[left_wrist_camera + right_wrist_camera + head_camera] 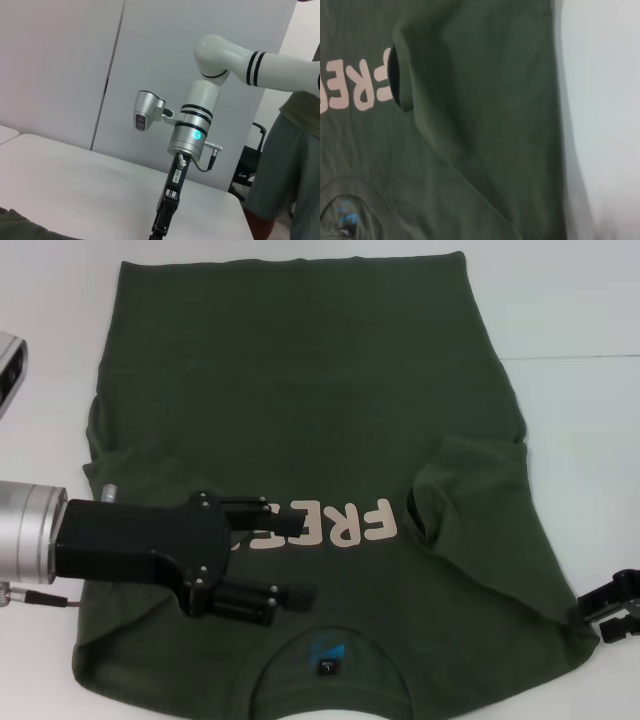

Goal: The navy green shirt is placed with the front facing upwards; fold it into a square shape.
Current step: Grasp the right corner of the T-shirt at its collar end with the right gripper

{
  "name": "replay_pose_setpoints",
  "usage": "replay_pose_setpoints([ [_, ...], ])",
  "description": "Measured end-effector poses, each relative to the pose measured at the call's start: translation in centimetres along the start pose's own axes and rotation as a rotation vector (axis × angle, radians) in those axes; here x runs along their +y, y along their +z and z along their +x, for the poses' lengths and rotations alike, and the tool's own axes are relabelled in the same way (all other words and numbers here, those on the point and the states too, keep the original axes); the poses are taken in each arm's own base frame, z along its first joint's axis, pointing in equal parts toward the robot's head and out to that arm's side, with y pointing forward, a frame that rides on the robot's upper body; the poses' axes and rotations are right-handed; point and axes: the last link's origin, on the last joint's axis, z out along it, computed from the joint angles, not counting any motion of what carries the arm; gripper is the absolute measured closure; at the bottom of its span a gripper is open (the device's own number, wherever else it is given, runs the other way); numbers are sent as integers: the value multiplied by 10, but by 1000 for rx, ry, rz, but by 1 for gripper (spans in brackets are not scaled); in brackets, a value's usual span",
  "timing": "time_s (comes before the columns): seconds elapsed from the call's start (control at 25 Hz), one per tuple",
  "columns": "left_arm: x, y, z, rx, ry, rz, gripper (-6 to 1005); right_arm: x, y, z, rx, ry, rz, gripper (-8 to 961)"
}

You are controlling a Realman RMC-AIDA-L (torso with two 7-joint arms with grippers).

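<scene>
The navy green shirt [320, 440] is lying flat across the frame's centre, sleeves folded inward. My left gripper [285, 555] is hovering, fingers spread, lower left; my right gripper [612, 608], lower right, fingers apart too.

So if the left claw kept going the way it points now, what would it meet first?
The left claw points across the shirt towards the folded-in right sleeve. It would probably meet that sleeve first, though its height above the cloth is unclear.

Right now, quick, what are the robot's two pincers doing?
Left pincer: open over the navy green shirt, holding nothing.
Right pincer: at the shirt's edge; cannot tell.
</scene>
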Motion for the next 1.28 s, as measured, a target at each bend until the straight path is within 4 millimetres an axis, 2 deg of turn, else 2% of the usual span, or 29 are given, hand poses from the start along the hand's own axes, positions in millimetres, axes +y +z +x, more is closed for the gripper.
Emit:
replay_pose_setpoints([
  [0.72,0,0,-1,4,-2,9,139,2,9,-2,4,-7,4,365],
  [0.92,-1,-1,0,7,-1,14,138,4,11,-2,18,-8,6,475],
  [1.28,-1,-1,0,8,3,16,138,3,16,-2,30,-12,29,571],
])
